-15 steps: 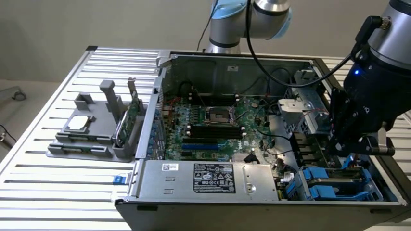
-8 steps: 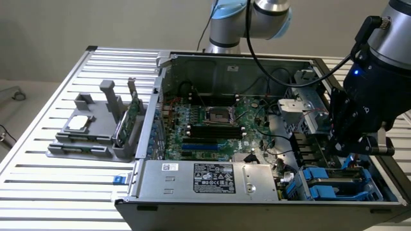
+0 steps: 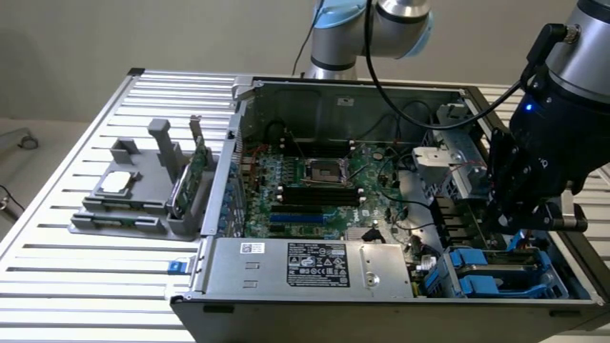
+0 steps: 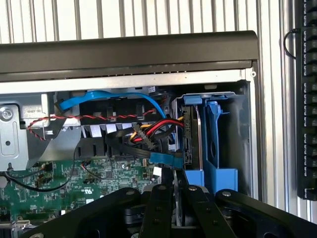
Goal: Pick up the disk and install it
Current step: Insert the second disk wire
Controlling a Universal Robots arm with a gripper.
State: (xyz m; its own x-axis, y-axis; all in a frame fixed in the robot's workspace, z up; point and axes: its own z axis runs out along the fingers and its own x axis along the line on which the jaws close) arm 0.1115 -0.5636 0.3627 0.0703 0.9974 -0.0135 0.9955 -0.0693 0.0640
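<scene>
While the disk stands on edge in its blue bay, long axis running away from the gripper, the nearly closed fingers hover just short of it, holding nothing.

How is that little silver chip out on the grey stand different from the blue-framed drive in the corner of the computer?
The processor chip lies flat on the grey stand outside the computer case; the disk stands on edge inside it. The chip is small, square and bare; the disk is larger, held in a blue carrier. The gripper hovers by the disk, far from the chip.
</scene>
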